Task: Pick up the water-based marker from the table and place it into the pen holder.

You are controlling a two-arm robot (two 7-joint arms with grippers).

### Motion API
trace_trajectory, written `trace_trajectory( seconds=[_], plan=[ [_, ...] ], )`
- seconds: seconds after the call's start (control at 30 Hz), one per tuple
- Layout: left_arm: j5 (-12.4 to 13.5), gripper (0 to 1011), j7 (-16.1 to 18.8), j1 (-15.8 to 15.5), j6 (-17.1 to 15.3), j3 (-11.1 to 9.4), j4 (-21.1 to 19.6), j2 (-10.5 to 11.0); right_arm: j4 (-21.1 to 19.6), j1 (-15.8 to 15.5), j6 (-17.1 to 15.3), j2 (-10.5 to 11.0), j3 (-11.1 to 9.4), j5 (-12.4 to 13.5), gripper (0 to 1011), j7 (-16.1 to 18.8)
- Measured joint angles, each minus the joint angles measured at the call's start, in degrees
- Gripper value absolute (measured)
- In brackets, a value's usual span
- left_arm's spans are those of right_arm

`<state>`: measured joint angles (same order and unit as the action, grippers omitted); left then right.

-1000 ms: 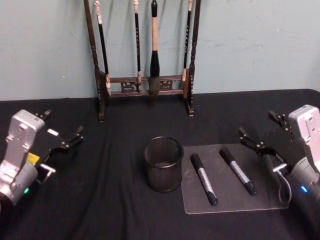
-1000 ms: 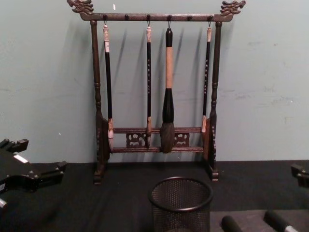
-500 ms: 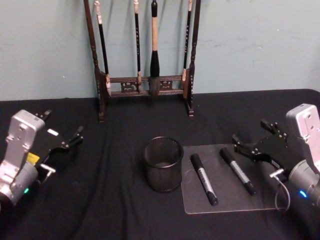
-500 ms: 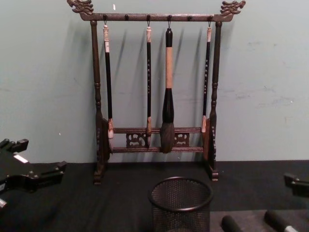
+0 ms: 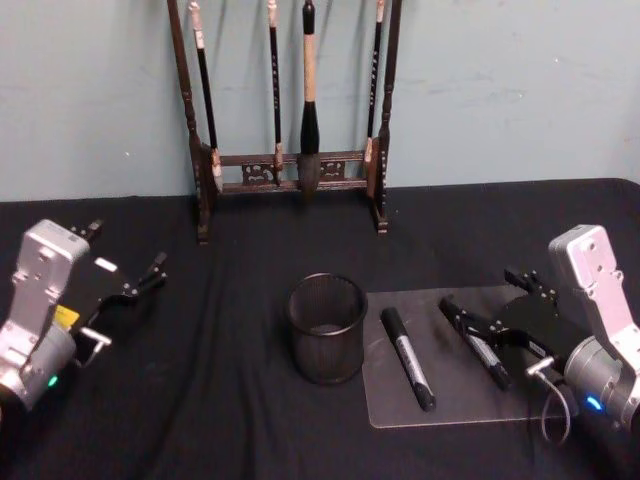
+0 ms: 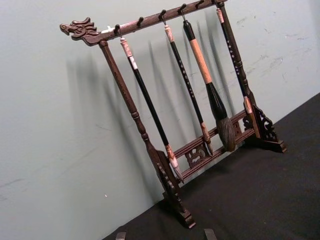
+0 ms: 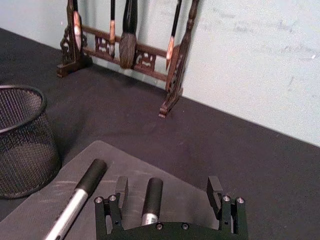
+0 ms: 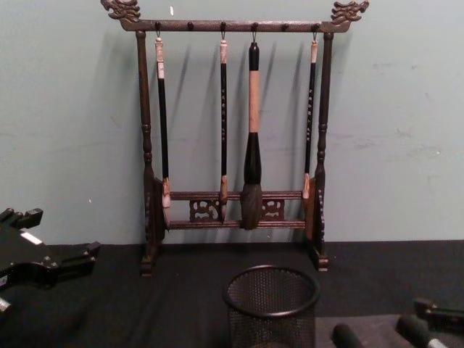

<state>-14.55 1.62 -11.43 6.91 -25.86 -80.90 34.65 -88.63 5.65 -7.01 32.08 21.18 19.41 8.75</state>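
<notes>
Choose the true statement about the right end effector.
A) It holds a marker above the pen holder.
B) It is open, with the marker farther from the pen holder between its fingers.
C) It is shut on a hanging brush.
B: the right end effector is open, and the farther marker lies on the mat between its fingers, away from the pen holder.

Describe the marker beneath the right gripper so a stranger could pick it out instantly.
On the black-clothed table, right of the round black wire-mesh pen holder, lies a clear rectangular plastic mat bearing two black-capped grey-barrelled markers. The wanted marker is the one farther from the holder, below the open right gripper.
</notes>
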Motion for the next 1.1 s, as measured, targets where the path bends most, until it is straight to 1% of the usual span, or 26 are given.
trace_trajectory(
  seconds=[0.33, 0.6, 1.1],
  plan=[
    [0.0, 1009, 0.0, 0.0, 0.0, 0.0, 0.0, 0.0, 1.8, 0.5, -2.5, -1.5, -0.8, 0.6, 1004, 2.5],
    [0.0, 1009, 0.0, 0.0, 0.0, 0.0, 0.0, 0.0, 3.1, 0.7, -3.9, -2.7, -1.3, 0.6, 1004, 3.9],
    [0.0, 1009, 0.0, 0.0, 0.0, 0.0, 0.0, 0.0, 6.0, 1.4, -5.1, -4.8, -1.9, -1.3, 1004, 5.4]
  ],
)
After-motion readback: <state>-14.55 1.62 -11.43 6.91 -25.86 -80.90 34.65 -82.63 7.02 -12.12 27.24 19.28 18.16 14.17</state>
